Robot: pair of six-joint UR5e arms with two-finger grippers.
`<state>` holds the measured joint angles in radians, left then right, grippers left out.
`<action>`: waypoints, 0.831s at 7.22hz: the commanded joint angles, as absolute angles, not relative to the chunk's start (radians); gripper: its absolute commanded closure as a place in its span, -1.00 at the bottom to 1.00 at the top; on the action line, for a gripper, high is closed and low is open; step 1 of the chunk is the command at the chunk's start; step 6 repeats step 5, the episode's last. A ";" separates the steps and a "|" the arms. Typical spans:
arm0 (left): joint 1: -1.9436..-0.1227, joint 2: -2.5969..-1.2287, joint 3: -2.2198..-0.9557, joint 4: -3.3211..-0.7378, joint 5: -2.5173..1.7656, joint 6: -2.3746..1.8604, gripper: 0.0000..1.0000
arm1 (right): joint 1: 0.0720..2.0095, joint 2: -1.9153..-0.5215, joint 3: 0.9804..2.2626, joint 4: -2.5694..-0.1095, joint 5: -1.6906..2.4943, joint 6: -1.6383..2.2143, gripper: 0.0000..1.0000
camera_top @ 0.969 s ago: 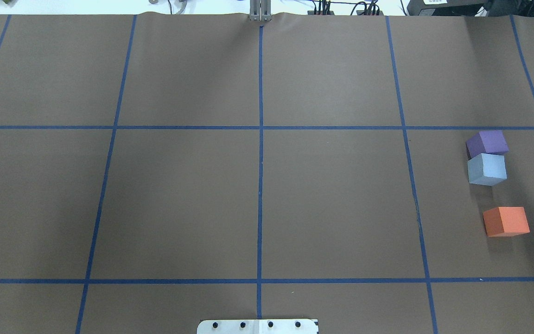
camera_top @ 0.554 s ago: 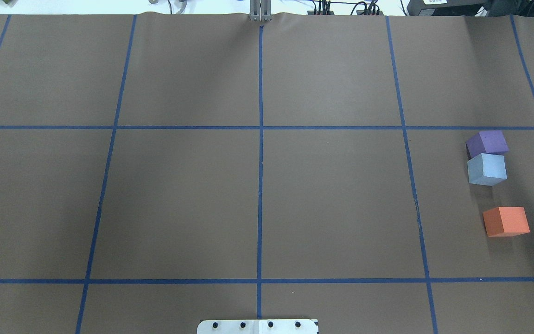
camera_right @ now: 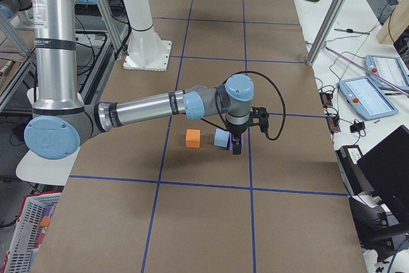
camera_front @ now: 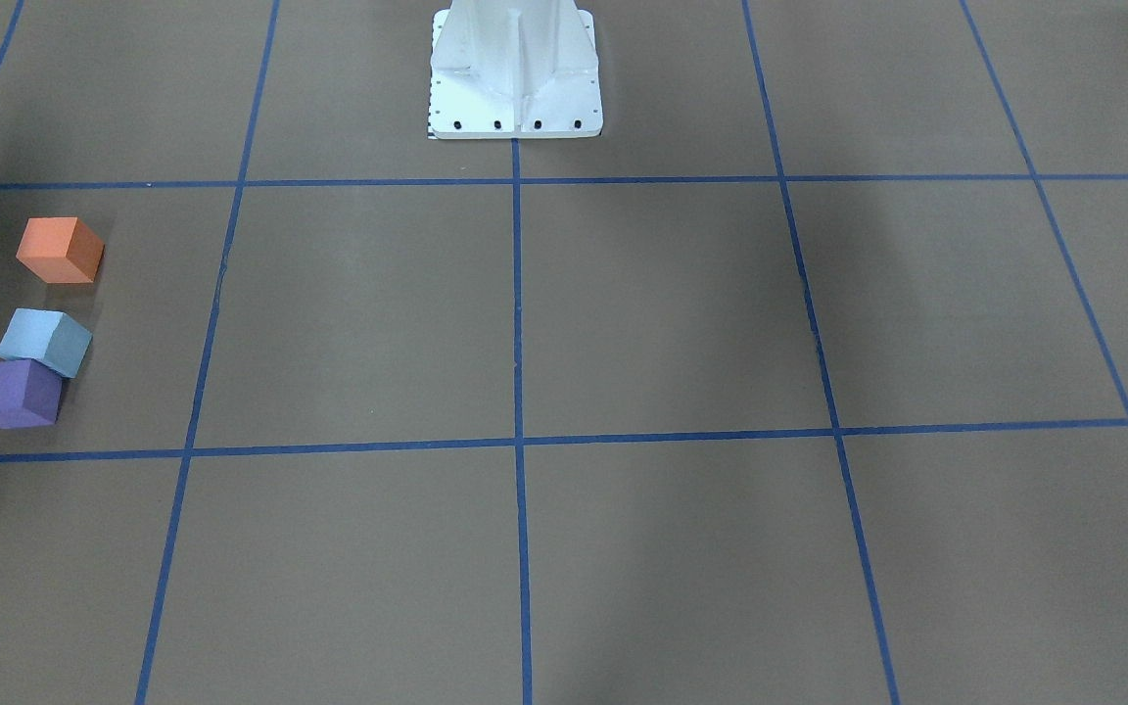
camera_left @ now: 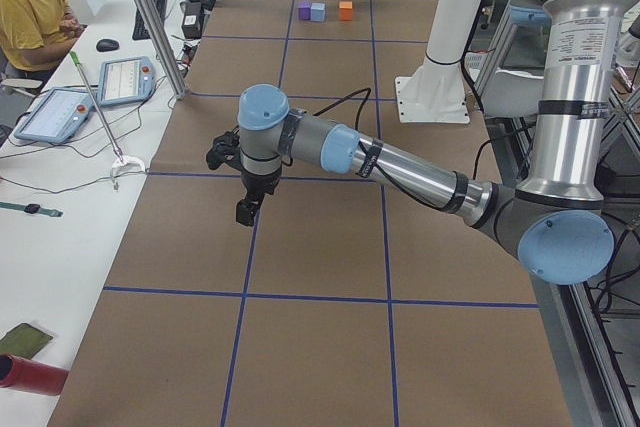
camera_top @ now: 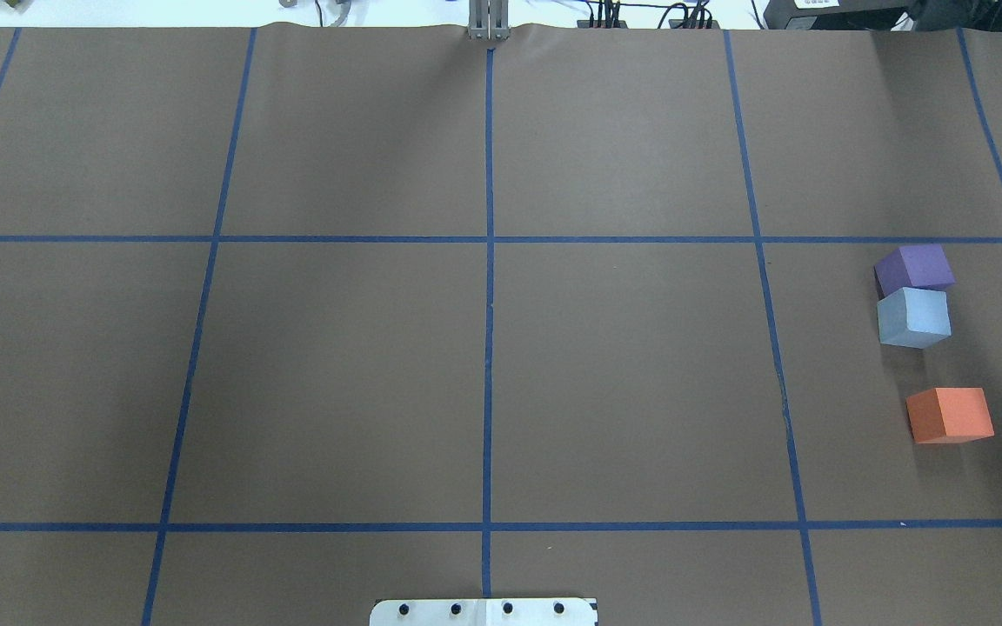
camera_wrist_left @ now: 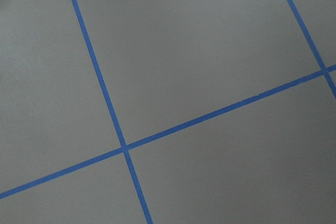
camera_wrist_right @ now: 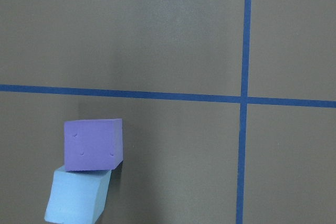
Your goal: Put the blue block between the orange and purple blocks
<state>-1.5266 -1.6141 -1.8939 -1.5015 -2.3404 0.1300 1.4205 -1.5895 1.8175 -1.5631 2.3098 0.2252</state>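
The blue block point(camera_top: 913, 317) sits on the brown table at the right, touching the purple block point(camera_top: 914, 268) behind it. The orange block point(camera_top: 950, 415) stands apart in front, across a small gap. The three also show in the front-facing view: orange point(camera_front: 59, 250), blue point(camera_front: 43, 341), purple point(camera_front: 14, 393). The right wrist view shows purple point(camera_wrist_right: 93, 144) and blue point(camera_wrist_right: 77, 198). My right gripper point(camera_right: 236, 148) hangs high above the table; I cannot tell whether it is open. My left gripper point(camera_left: 245, 212) hovers over bare table far from the blocks; its state is unclear too.
The white robot base point(camera_front: 515, 78) stands at the table's near middle edge. Blue tape lines point(camera_top: 489, 287) grid the brown cover. An operator point(camera_left: 35, 7) sits beside teach pendants point(camera_left: 120, 79) on the side bench. A red cylinder point(camera_left: 30, 375) lies there too.
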 commanded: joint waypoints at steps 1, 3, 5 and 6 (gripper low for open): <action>-1.525 -1.612 -1.905 -1.505 -2.344 0.130 -1.00 | 1.420 -1.589 1.810 -1.549 2.310 0.225 -1.00; -1.525 -1.609 -1.920 -1.505 -2.345 0.130 -1.00 | 1.419 -1.589 1.758 -1.476 2.310 0.230 -1.00; -1.525 -1.609 -1.924 -1.505 -2.345 0.130 -1.00 | 1.416 -1.589 1.707 -1.401 2.310 0.232 -1.00; -1.525 -1.609 -1.924 -1.505 -2.345 0.130 -1.00 | 1.416 -1.589 1.707 -1.401 2.310 0.232 -1.00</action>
